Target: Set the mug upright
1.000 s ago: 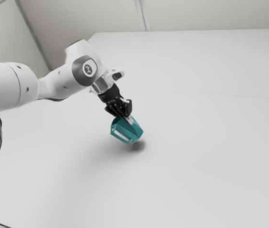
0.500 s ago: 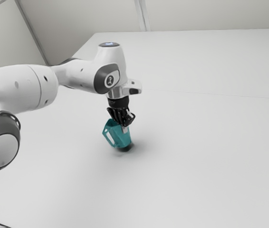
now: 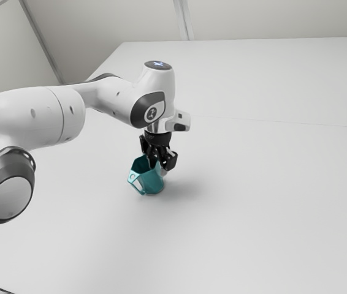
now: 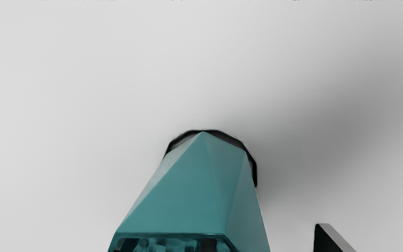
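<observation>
The blue-green mug (image 3: 151,183) stands on the table (image 3: 259,214), mouth up. The black gripper (image 3: 159,168) is at its rim, fingers apart and loose. The white arm (image 3: 29,116) has a little mark (image 3: 152,113), too tiny to read

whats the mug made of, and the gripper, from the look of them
The mug looks like glazed ceramic or hard plastic: smooth teal facets, with a thin shine along its rim; the look doesn't settle which. The gripper seems to be hard plastic or coated metal, judging by its rigid, black parts.
</observation>
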